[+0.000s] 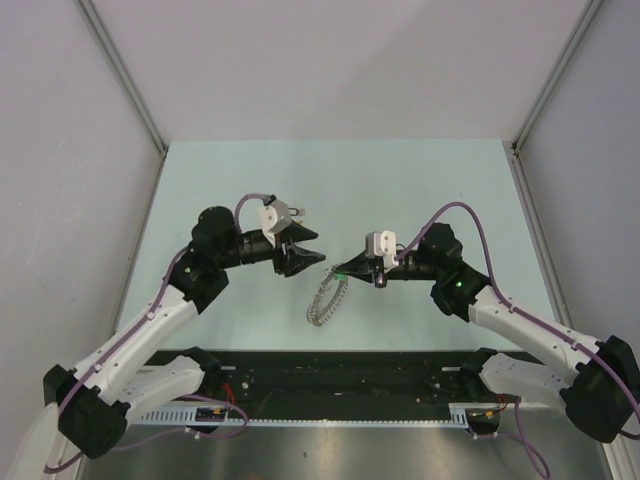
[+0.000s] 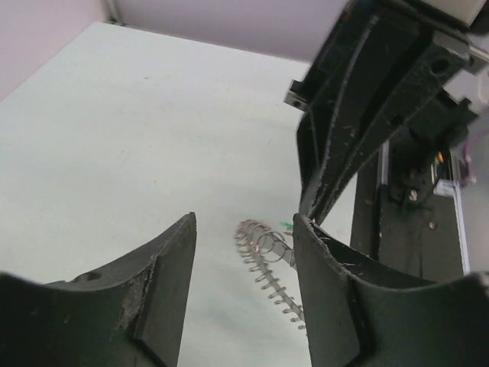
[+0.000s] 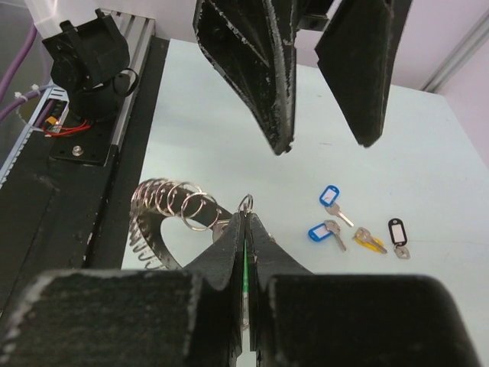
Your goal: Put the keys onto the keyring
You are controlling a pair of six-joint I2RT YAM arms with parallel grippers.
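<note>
Four keys (image 3: pixel 321 231) lie on the table (image 1: pixel 250 190) near the keyring (image 1: pixel 325 297) (itself about mid-table).

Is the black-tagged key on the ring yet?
No: in the right wrist view the black-tagged key lies loose on the table, well apart from the keyring.

Pale table (image 1: pixel 420 190), maybe alu rail (image 1: pixel 340 413).

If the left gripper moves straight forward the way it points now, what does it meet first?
Most likely the keyring, ahead between the left gripper's open fingers; the right gripper, shut on a small ring, is close beside it. Depth is uncertain.
</note>
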